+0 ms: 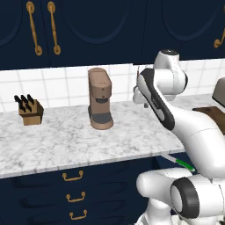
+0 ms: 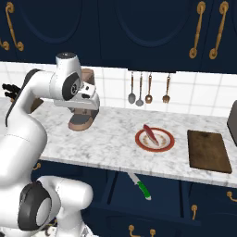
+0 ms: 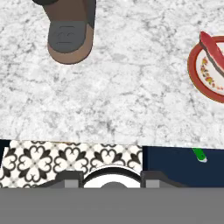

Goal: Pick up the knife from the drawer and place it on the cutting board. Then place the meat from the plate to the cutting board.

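The knife [image 2: 140, 185], with a green handle and short silver blade, lies in the open navy drawer [image 2: 162, 203] below the counter edge; its handle tip shows in the hand view [image 3: 199, 154] and beside my arm [image 1: 183, 165]. The red meat [image 2: 149, 133] rests on the red-rimmed white plate [image 2: 169, 146] on the counter, at the right edge of the hand view [image 3: 212, 48]. The dark wooden cutting board [image 2: 208, 151] sits bare to the right of the plate. My gripper [image 2: 87, 109] hangs above the counter near the coffee machine, left of the plate, open with nothing between its fingers.
A brown coffee machine [image 1: 100, 103] stands at the back of the marble counter. A wooden knife block [image 1: 30, 110] with black-handled knives is at the far left. Utensils [image 2: 148, 88] hang on the tiled wall. A toaster [image 2: 233, 122] sits past the board.
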